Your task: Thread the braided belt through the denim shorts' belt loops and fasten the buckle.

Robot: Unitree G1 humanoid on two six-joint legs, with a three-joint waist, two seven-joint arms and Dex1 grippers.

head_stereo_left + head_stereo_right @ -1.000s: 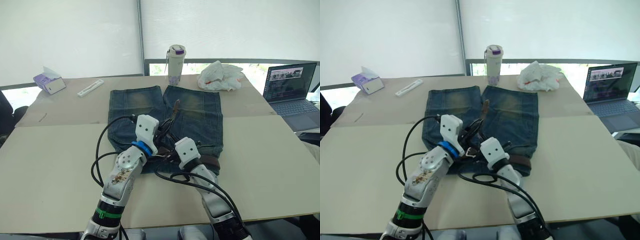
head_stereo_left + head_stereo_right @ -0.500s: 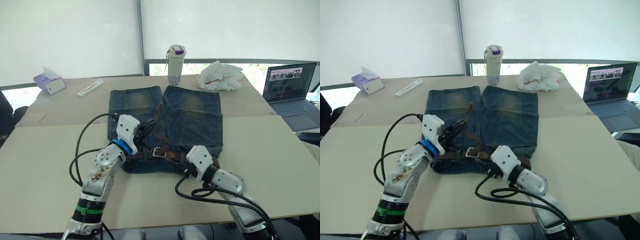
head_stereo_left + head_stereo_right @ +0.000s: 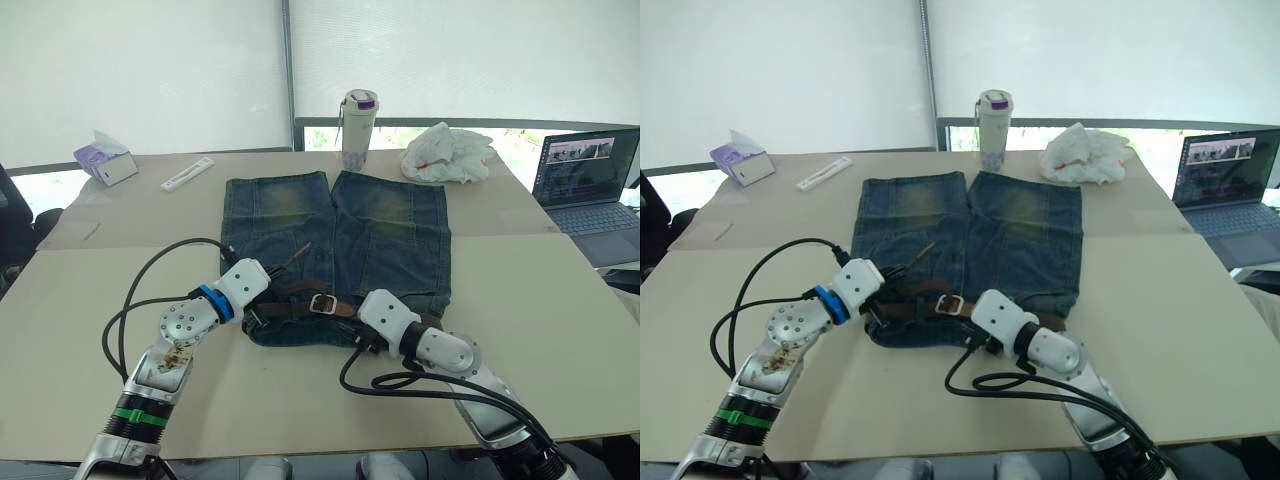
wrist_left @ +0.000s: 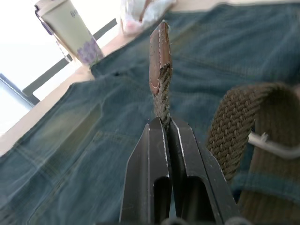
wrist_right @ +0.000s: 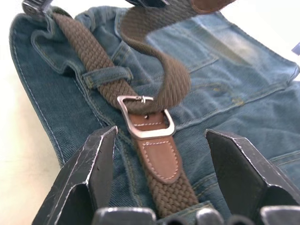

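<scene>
left eye view: the shorts (image 3: 340, 240) lie flat on the table (image 3: 90, 300), waistband toward the robot. the belt (image 3: 300, 293) runs along the waistband, with the buckle (image 3: 322, 304) midway between the two grippers. the left gripper (image 3: 268, 280) sits at the waistband's left end, and the belt's tip (image 3: 300, 252) sticks up just past its fingers. the right gripper (image 3: 368, 322) rests at the waistband, right of the buckle. a bottle (image 3: 357, 128) and a crumpled bag (image 3: 447, 152) stand beyond the shorts, a laptop (image 3: 592, 190) far right, a tissue box (image 3: 105, 160) far left.

left wrist view: the left gripper's fingers (image 4: 154, 178) are pinched tight on the belt just below its leather tip, which stands straight up from them. a loop of belt curves just beside the fingers.

right wrist view: the right gripper's fingers (image 5: 86, 171) are spread wide, nothing in them. the buckle lies on the denim between and just ahead of them, strap passed through its frame, and the belt goes under a loop (image 5: 107, 75) farther on.
</scene>
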